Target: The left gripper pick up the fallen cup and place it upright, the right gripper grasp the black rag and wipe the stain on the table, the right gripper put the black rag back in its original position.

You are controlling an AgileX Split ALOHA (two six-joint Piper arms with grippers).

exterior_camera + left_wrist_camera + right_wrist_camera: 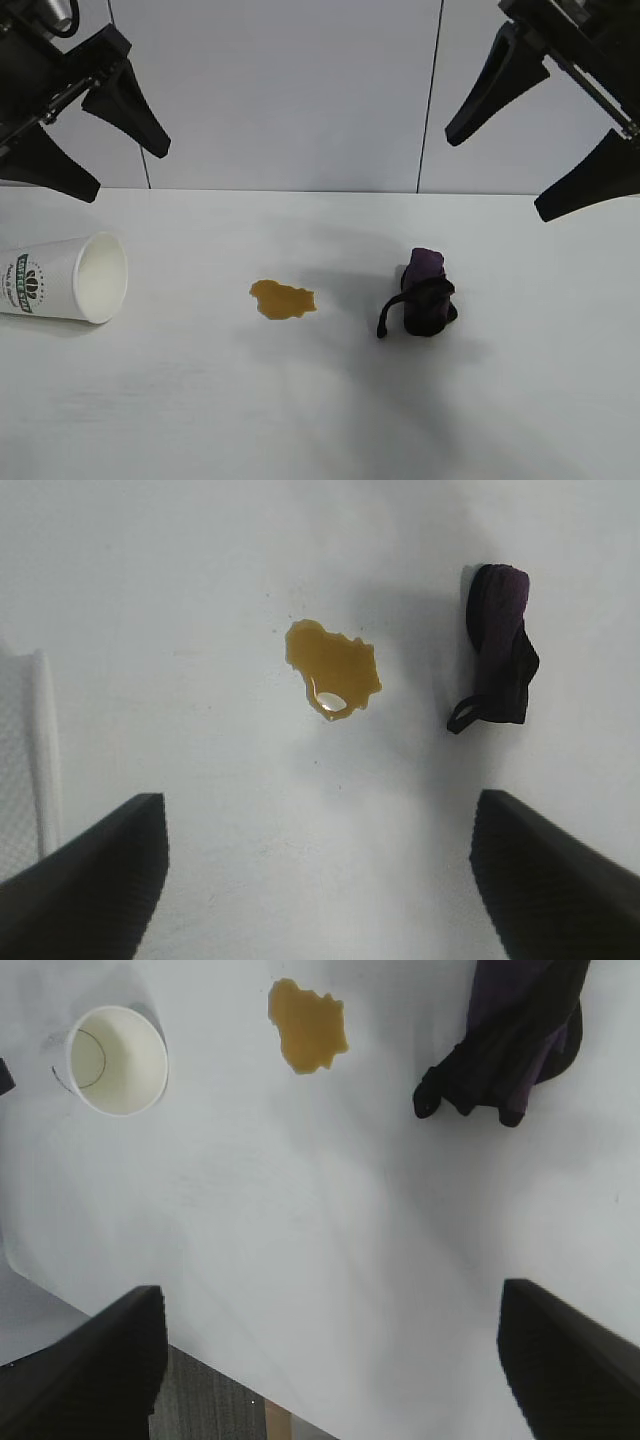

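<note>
Exterior view gives you the key relation: the white textured paper cup (70,278) with green logo lies on its side at the far left of the white desk (320,420), long axis running left-right, mouth facing right toward the amber stain (283,299). Your left pincer (128,168) hangs above it, spread wide, empty; right pincer (495,175) likewise above the black rag (425,295).

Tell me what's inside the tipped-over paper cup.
Nothing visible: the cup lies on its side on the table, and the right wrist view looks into its mouth, showing only bare white walls. The part of the wall nearest that camera is hidden by the rim.
</note>
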